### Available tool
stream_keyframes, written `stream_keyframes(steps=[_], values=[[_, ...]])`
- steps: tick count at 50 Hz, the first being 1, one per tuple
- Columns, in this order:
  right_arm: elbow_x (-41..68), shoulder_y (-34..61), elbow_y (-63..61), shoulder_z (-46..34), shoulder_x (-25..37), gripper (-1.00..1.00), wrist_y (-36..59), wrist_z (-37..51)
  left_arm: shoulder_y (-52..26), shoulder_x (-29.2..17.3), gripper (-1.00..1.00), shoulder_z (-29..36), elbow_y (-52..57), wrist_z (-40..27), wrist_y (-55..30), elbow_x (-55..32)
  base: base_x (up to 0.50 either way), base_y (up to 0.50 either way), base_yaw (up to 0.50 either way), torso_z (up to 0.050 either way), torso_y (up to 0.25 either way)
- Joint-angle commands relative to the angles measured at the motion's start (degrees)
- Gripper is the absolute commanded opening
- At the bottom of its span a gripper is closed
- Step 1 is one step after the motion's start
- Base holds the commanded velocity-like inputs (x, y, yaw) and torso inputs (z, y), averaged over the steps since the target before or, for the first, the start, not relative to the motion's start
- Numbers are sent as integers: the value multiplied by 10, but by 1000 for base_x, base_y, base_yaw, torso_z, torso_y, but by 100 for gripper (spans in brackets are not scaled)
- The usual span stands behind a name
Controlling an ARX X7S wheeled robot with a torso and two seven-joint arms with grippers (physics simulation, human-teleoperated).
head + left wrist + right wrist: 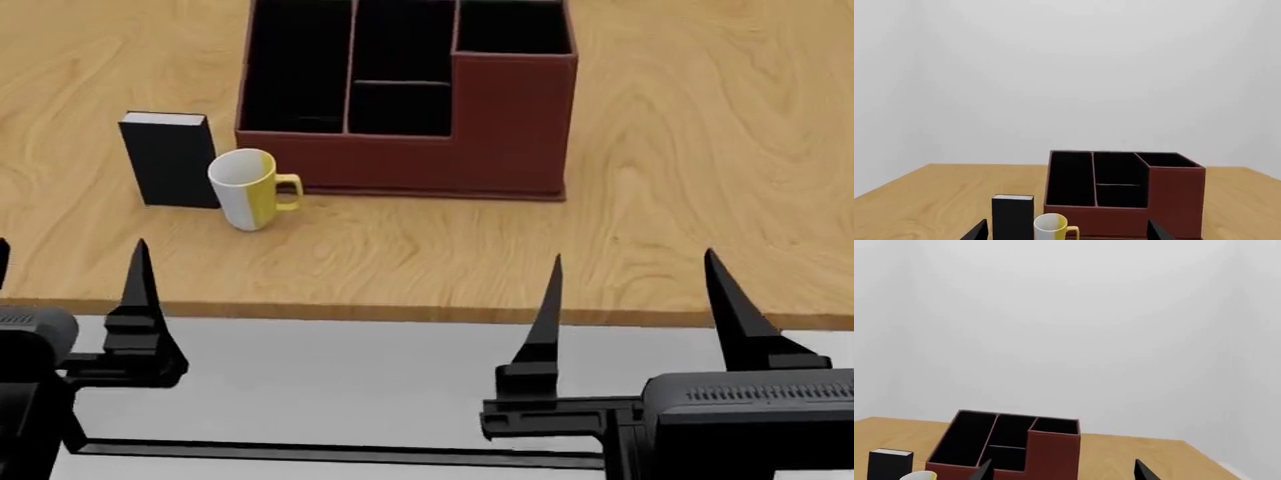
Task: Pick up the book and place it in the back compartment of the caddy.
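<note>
The book (171,160) stands upright on the wooden table, black-covered with a pale top edge, just left of the caddy (400,165). It also shows in the left wrist view as the book (1012,220) and in the right wrist view as the book (889,465). The red-brown caddy (1174,195) (1054,450) has black sections. The back compartment (398,108) (1121,196) is the longer middle one behind a crossbar. My left gripper (67,290) (1067,232) and right gripper (641,300) (1064,470) are open and empty, short of the table's front edge.
A white and yellow mug (247,190) (1051,227) stands between the book and the caddy's front left corner, handle to the right. The table's front edge (400,312) runs just ahead of my fingertips. Bare wood lies right of the caddy.
</note>
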Motion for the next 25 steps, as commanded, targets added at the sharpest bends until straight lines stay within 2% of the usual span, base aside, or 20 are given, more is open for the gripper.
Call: stream_keyframes(steps=[1, 25], values=[[-2, -2, -1, -3, 5, 100, 1, 5, 0, -3, 100, -2, 4, -4, 0, -7, 500, -70, 0, 0, 0], [-13, 3, -10, -17, 13, 100, 15, 18, -1, -11, 100, -8, 14, -8, -3, -26, 500, -11, 0, 0, 1]])
